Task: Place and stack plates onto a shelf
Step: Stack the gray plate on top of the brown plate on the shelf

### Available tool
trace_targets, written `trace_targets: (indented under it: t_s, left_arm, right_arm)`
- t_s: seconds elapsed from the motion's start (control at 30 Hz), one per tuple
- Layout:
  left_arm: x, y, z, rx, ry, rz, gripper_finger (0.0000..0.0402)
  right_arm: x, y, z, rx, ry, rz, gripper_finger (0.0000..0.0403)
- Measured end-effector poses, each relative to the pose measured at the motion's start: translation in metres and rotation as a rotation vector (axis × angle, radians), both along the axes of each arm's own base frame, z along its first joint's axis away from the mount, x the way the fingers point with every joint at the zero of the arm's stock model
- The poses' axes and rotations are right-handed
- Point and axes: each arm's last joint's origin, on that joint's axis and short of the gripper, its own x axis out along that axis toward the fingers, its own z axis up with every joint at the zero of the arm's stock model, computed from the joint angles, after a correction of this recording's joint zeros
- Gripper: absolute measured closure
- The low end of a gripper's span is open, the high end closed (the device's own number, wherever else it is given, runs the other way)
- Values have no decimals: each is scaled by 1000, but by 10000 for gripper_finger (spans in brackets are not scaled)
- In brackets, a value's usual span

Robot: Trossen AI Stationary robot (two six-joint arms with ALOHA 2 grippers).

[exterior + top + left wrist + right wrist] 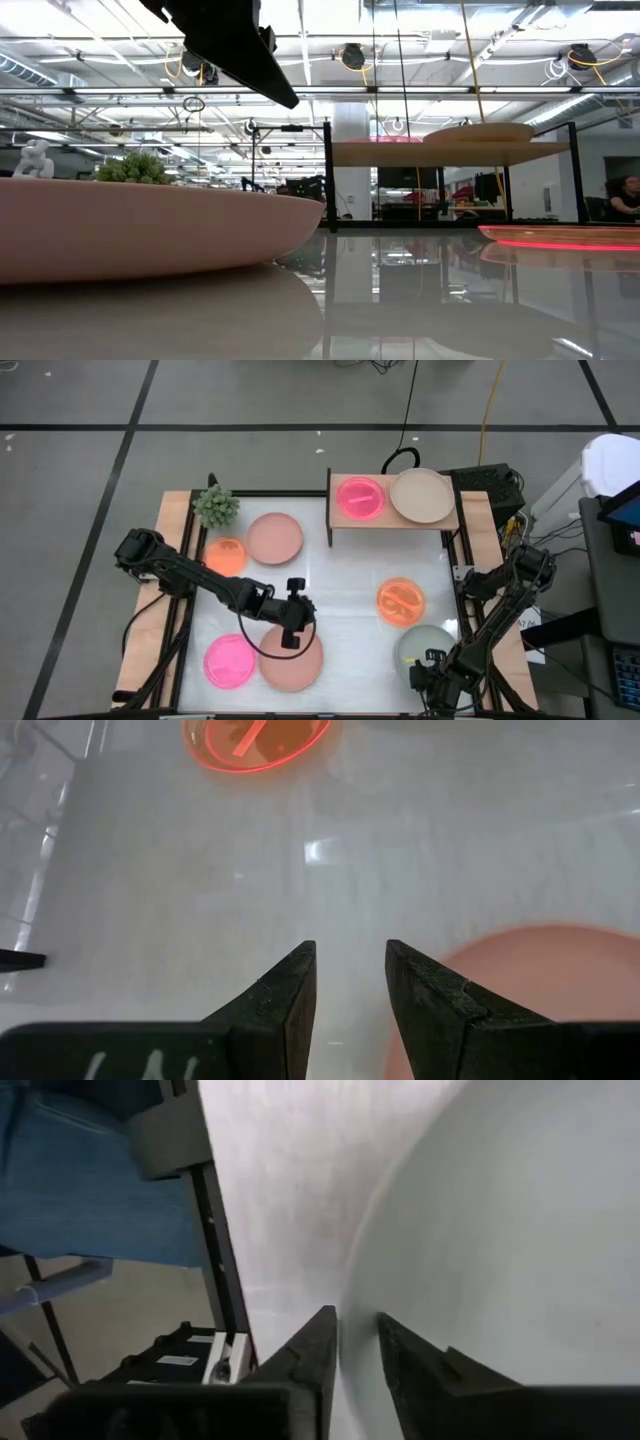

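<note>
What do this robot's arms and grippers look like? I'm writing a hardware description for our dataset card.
Both arms are black and jointed, built of slim links with bulkier joint housings, each trailing thin dark cables. The left gripper and right gripper each end in two dark, flat, wedge-shaped fingers tapering toward the tip. White handwritten marks show on the left gripper's body in its wrist view.

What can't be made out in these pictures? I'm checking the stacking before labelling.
- Shelf, low view: the plates on top show edge-on only; their number is unclear.
- Grey-green plate, high view: the right gripper covers its near rim. In the right wrist view, the narrow gap doesn't show whether the rim is pinched.
- Salmon plate, high view: the left gripper hides part of it; contact unclear.
</note>
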Motion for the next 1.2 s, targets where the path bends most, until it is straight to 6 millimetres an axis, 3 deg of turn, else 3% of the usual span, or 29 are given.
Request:
trace_targets:
  t_s: [0.2,0.53,0.8,1.0,1.2]
  left_arm:
    - [0,0,0,-7,-1,7,273]
    - [0,0,0,-3,-2,15,273]
    - [0,0,0,-5,-4,14,273]
    - [14,-6,8,-23,-166,-51,273]
    - [24,-19,2,23,-252,-160,273]
  right_arm:
    - [-1,-1,3,5,-2,-2,395]
    - [0,1,26,30,-19,-3,402]
    - [1,-3,27,5,-31,44,403]
    - [12,-9,27,-35,-108,65,403]
    - [26,-18,27,-81,-202,91,403]
